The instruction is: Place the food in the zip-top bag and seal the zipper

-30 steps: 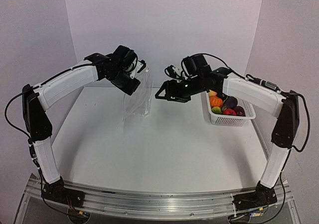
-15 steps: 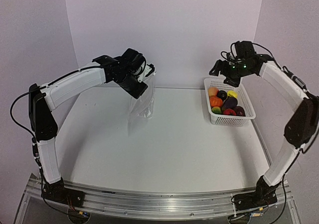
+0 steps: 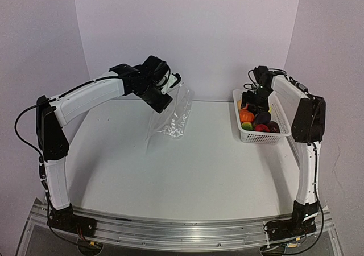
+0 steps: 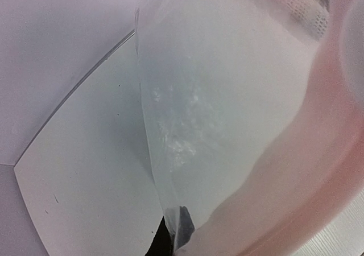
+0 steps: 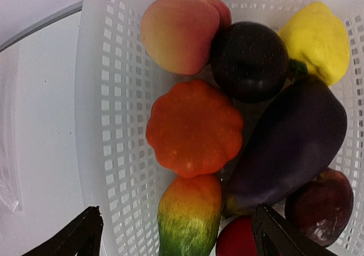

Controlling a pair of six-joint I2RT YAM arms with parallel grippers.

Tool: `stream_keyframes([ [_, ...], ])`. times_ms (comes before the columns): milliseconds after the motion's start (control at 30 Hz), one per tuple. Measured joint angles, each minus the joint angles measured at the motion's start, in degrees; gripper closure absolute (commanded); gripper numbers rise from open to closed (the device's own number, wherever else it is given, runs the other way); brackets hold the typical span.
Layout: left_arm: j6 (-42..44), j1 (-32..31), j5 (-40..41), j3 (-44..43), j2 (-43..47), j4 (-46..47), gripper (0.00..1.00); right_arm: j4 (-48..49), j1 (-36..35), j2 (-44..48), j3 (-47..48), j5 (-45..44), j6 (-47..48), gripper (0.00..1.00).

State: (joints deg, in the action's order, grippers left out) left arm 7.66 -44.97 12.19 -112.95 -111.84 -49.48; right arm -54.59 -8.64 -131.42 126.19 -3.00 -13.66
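Observation:
The clear zip-top bag hangs above the table from my left gripper, which is shut on its upper edge. In the left wrist view the bag fills much of the frame and the dark fingertips pinch its film; the zipper cannot be made out. The food lies in the white basket: a peach, an orange pumpkin, a green-orange fruit, a purple eggplant, a yellow piece and a dark plum. My right gripper hovers open over them, its fingers either side of the green-orange fruit.
The perforated basket wall stands at the table's back right, close to the right wall. The back wall rises just behind both grippers. The bag's lower corner hangs near the table surface.
My right arm has swung from beside the bag to above the basket and its jaws have widened. The left gripper has shifted slightly right, and the bag now slants to the right.

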Motion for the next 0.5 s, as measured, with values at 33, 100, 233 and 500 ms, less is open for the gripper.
stream_keyframes([
  [33,0.0,0.0,0.0,-0.1,-0.2,0.0,1.00,0.0,0.2,-1.1,1.5,0.0,0.7,0.13],
  [100,0.0,0.0,0.0,-0.2,-0.8,0.0,1.00,0.0,0.4,-3.4,4.2,0.0,2.0,0.14],
  [233,0.0,0.0,0.0,-0.3,-1.1,0.0,1.00,0.1,0.6,-8.1,7.3,-0.6,4.7,0.14],
  [500,0.0,0.0,0.0,-0.3,-1.1,-0.1,1.00,-0.3,0.6,-14.7,11.1,-2.9,8.5,0.11],
])
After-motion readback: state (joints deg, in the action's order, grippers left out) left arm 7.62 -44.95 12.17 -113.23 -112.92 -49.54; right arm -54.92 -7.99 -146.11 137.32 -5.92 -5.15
